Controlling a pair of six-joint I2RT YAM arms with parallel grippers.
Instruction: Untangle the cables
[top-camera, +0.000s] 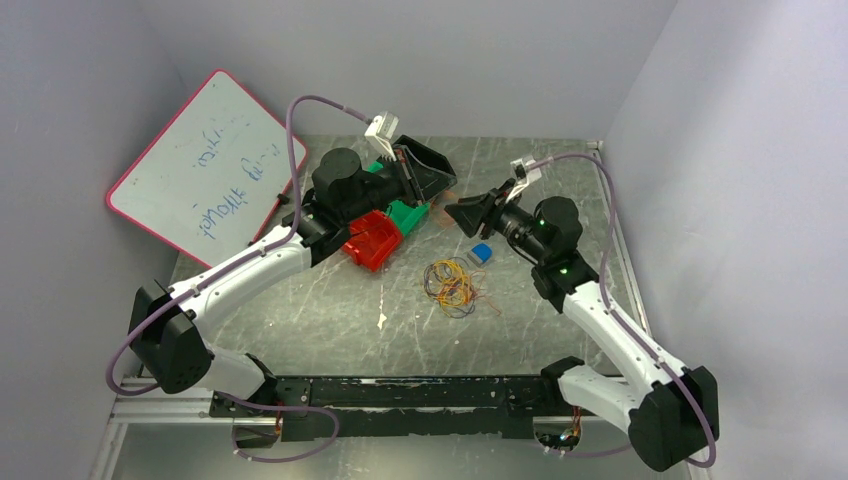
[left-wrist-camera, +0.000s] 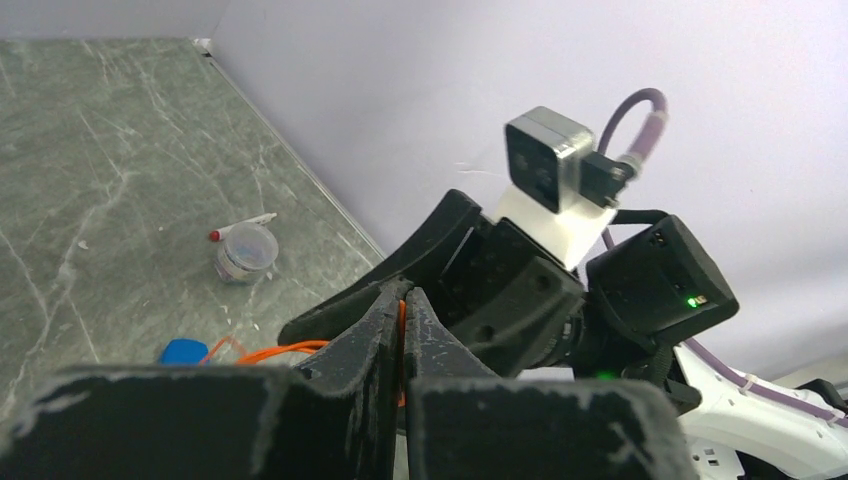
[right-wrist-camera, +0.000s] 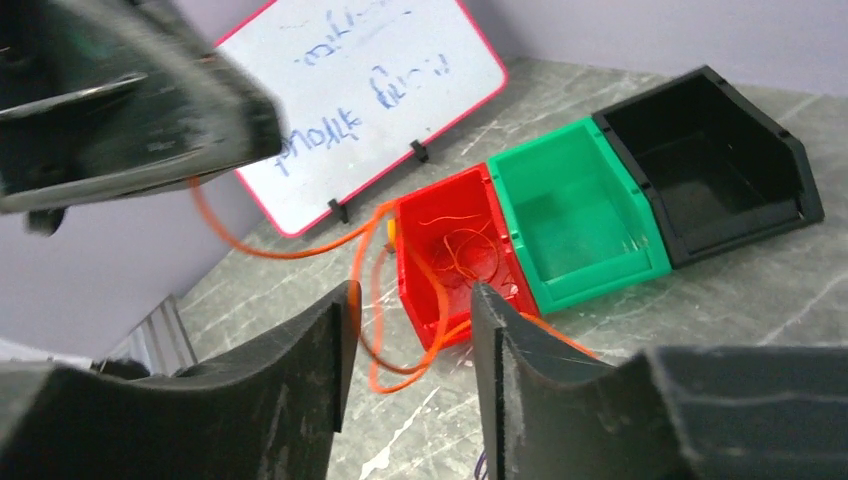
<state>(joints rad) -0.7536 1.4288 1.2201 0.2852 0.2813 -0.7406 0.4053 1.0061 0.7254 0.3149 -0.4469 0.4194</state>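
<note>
My left gripper (top-camera: 432, 172) is raised over the bins and shut on an orange cable (left-wrist-camera: 262, 351). The cable is pinched between its fingertips (left-wrist-camera: 385, 318). In the right wrist view that orange cable (right-wrist-camera: 370, 300) hangs from the left gripper (right-wrist-camera: 120, 110) and loops between the right gripper's open fingers. My right gripper (right-wrist-camera: 410, 320) is open. It faces the left gripper close by (top-camera: 468, 212). A clump of yellow, orange, red and dark cables (top-camera: 452, 284) lies on the table below.
Red (top-camera: 372, 242), green (right-wrist-camera: 575, 215) and black (right-wrist-camera: 710, 160) bins stand in a row; thin orange wire lies in the red one. A whiteboard (top-camera: 200, 170) leans at the back left. A blue object (top-camera: 481, 253) lies by the clump. A small clear jar (left-wrist-camera: 245, 252) stands near the right wall.
</note>
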